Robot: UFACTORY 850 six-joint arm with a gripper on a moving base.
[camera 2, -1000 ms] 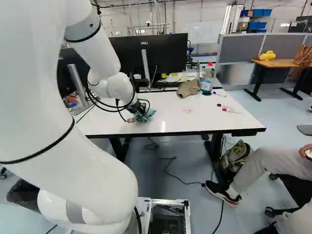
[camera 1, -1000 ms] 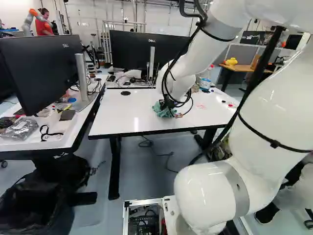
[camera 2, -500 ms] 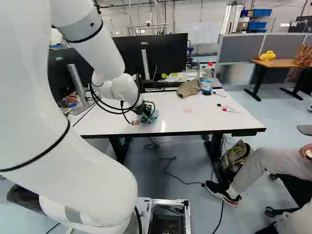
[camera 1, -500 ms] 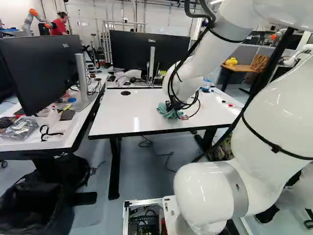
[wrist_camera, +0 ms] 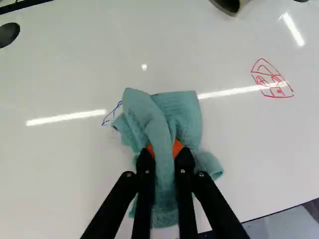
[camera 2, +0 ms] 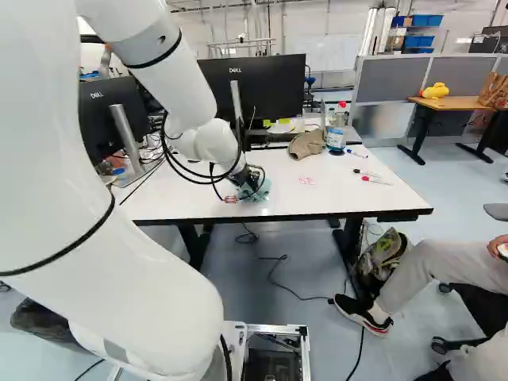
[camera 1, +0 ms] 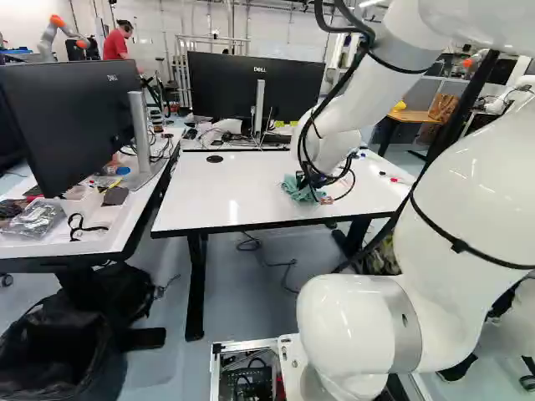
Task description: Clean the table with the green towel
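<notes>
The gripper [camera 2: 251,182] pinches the green towel [wrist_camera: 158,122], fingers just a fold apart. Blue ink [wrist_camera: 110,115] (a squiggle) shows beside the towel.

Robotics lab or office, with monitors [camera 1: 251,88] and another robot [camera 1: 52,32]

One green towel [wrist_camera: 187,114], one cap [camera 2: 305,145], one red drawing [wrist_camera: 271,82] and, seen small, probably three markers [camera 2: 377,182].
</notes>
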